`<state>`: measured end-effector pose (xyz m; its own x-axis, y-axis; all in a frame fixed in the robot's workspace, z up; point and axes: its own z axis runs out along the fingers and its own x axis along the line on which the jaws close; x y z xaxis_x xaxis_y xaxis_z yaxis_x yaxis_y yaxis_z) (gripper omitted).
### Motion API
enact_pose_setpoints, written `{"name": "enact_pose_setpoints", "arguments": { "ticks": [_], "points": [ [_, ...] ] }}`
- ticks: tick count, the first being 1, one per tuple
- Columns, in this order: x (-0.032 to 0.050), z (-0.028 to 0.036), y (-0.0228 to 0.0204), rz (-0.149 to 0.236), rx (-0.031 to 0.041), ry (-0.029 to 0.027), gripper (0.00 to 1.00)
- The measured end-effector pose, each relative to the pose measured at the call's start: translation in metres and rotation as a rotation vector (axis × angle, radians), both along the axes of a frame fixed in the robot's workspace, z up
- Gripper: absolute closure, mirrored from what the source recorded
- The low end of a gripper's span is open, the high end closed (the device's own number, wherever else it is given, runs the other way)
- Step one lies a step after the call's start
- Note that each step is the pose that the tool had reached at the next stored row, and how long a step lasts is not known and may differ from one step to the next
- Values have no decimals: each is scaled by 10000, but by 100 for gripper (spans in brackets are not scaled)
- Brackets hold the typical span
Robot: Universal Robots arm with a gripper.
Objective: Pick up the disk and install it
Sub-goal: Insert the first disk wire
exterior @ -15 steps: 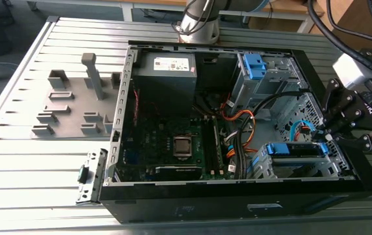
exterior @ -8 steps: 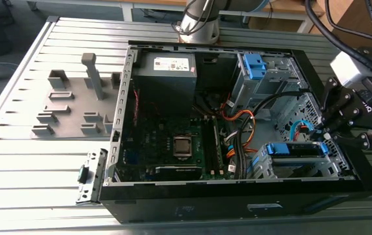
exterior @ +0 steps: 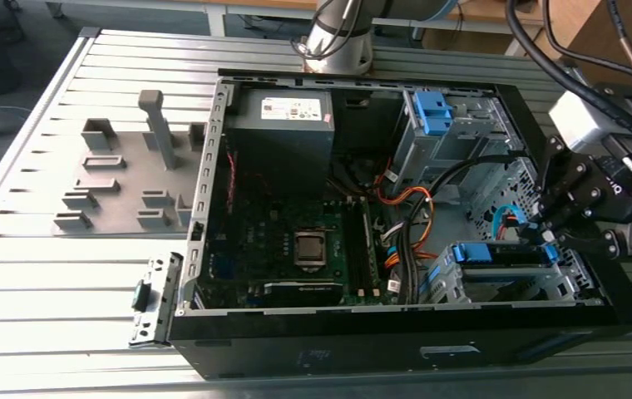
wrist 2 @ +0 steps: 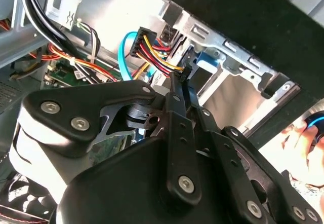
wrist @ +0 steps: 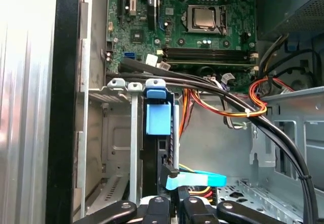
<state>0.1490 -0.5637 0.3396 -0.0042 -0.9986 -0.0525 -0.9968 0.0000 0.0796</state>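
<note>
Slatted metal table — computer case, grey fixture

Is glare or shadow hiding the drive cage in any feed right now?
First wrist view: the table is washed out white, but the drive cage is evenly lit. Second wrist view: a corner beyond the case wall is blown out, and the gripper stands dark in front. Exterior view: even light, with the motherboard in shade.

Tally of parts
There was one computer case, one motherboard, one processor, one grey power-supply box, one gripper, one caddy-framed disk just beside the gripper, and one blue bracket well apart from it.
</note>
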Motion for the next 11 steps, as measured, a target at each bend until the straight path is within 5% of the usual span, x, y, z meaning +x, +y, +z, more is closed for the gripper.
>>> {"name": "enact_pose_setpoints", "arguments": {
  "ticks": [11],
  "points": [
    [-32,-23,-30,9,-6,0,84]
  ]
}}
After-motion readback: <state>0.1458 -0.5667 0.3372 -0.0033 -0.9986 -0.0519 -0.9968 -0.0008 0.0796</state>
